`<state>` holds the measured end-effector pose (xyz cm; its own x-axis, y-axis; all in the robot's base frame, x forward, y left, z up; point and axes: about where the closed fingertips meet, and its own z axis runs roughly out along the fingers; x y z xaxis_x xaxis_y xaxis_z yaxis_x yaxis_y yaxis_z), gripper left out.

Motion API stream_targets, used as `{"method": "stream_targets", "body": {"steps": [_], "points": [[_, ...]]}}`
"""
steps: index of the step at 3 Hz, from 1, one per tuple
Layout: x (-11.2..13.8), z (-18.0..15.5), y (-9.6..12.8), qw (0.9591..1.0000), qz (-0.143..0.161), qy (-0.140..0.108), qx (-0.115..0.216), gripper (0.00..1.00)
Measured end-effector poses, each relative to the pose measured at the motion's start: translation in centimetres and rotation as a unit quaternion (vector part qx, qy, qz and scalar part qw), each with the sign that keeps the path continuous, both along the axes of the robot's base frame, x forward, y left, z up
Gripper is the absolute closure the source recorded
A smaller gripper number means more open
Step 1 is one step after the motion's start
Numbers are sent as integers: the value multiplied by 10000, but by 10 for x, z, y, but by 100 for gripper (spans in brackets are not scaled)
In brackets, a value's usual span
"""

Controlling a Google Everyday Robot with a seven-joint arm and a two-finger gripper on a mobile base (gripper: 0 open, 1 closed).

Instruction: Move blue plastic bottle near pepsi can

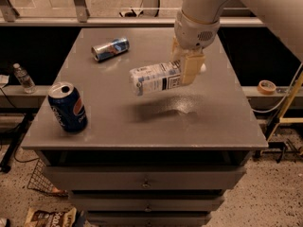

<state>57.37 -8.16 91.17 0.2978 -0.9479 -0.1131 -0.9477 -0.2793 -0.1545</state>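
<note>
The end effector (pixel 188 69) is hanging just right of the frame's centre, clamping the blue plastic bottle (pixel 154 78) near its cap end. The bottle is lying level in the air, above its shadow on the surface (pixel 213 122). The pepsi can (pixel 68 108) is standing at lower left, near the front edge. Doing this well is likely meaning carrying leftward, lowering gently, and stopping short of the can to avoid toppling it.

dim overhead light; soft shadow, faint glare on table (pixel 232 119) beneath hand (pixel 188 70) around blue plastic bottle (pixel 152 79)
</note>
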Motion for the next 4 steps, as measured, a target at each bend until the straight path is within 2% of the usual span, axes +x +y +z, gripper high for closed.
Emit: {"method": "stream_targets", "body": {"steps": [1, 2, 3, 4], "points": [[-28, -1, 6, 9997, 249, -39, 1, 100], [-58, -3, 18, 9979, 646, -4, 63, 100], [-90, -6, 36, 9961, 828, 73, 279, 100], [-90, -6, 37, 9961, 825, 71, 291, 100]]}}
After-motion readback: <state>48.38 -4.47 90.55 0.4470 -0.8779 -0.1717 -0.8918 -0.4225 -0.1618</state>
